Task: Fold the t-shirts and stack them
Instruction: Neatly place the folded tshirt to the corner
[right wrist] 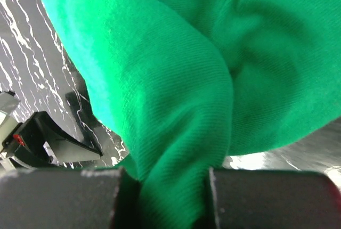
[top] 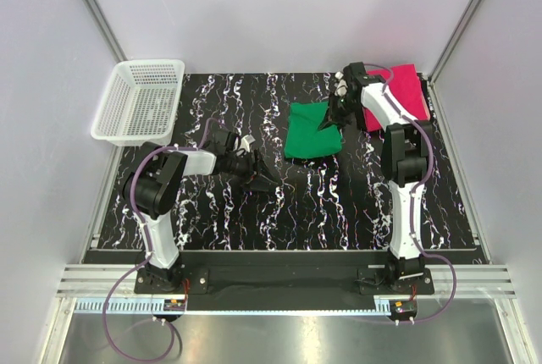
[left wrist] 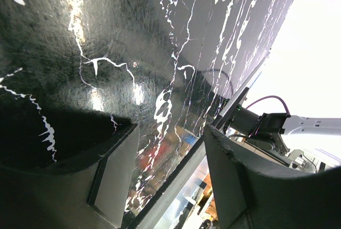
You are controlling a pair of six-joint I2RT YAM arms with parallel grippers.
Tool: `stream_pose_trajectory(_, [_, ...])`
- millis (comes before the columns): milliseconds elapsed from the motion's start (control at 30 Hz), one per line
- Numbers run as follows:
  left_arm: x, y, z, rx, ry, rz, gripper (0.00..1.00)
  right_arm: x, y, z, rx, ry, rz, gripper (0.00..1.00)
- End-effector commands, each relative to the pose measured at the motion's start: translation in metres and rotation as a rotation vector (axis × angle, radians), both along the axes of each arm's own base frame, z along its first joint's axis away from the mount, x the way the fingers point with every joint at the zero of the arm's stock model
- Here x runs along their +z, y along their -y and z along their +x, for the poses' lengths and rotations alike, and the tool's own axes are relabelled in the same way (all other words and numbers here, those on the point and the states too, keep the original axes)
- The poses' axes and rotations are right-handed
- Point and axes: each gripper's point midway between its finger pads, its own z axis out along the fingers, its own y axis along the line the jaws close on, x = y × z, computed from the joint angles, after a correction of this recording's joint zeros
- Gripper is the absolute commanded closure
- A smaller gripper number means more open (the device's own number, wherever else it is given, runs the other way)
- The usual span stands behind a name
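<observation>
Right jaws clenched on the green t-shirt (top: 312,131). The wrist view shows a bunched ridge of green cloth pinched between the two pads (right wrist: 58,199), and the grip is near the middle of the shirt, in from its right edge. The rest of the shirt spreads out around the right jaws as a roughly rectangular folded patch lying on the desk (top: 254,212), with the gripped part puckered up. The pink t-shirt (top: 405,89) lies just right of and behind the right jaws at the desk's far right corner, partly hidden by the right arm (top: 398,144); can't tell if pink touches green. Left jaws released, gap wide and nothing in it, only bare marbled desk showing between the fingers (left wrist: 114,176). They sit low over the desk at the end of the left arm (top: 161,182), pointing right. The green t-shirt is ahead of the left jaws and further back, near but apart. The white mesh basket (top: 140,102) is well off behind the left jaws at the far left corner, overhanging the desk's left edge. From the right wrist view, the left jaws show as a black wedge below and left of the green cloth.
</observation>
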Motion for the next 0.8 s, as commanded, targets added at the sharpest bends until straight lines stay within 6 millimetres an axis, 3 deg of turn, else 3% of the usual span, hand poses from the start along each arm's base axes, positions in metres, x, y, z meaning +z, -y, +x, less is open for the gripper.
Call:
stream_pose_trajectory(0, [-0.057, -0.035, -0.024, 0.027, -0.092, 0.230, 0.40, 0.017, 0.011, 0.005, 0.006, 0.012, -0.034, 1.00])
stream_pose_trajectory(467, [-0.058, -0.032, -0.021, 0.002, -0.102, 0.215, 0.41, 0.043, 0.047, 0.035, -0.062, 0.063, -0.133, 1.00])
stream_pose_trajectory(600, [-0.060, -0.032, -0.023, -0.002, -0.114, 0.211, 0.41, 0.037, 0.068, 0.038, -0.093, 0.048, -0.170, 1.00])
stream_pose_trajectory(767, [-0.060, -0.032, -0.024, -0.011, -0.114, 0.210, 0.42, 0.038, 0.079, 0.039, -0.102, 0.047, -0.166, 1.00])
